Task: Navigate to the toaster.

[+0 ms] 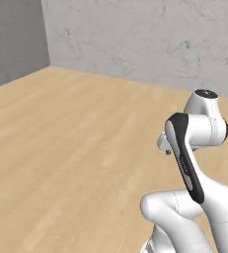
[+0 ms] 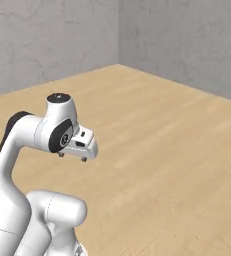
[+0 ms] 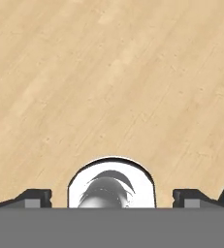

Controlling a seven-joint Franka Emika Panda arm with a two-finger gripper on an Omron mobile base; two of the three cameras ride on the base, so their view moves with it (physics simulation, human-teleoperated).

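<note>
The toaster is out of view. My gripper (image 2: pixel 72 157) hangs folded in close to the arm, pointing down at the bare wooden floor (image 2: pixel 167 150). In the left base view the gripper (image 1: pixel 165 148) peeks out from behind the dark forearm. In the hand view the two dark fingertips (image 3: pixel 33 196) stand far apart at the bottom, so the gripper (image 3: pixel 111 197) is open with nothing between them.
Light wood flooring (image 1: pixel 61 148) stretches ahead to two rough grey walls (image 1: pixel 135 34) that meet in a room corner (image 2: pixel 119 30). The corner (image 1: pixel 45 29) lies ahead and to the left in the left base view.
</note>
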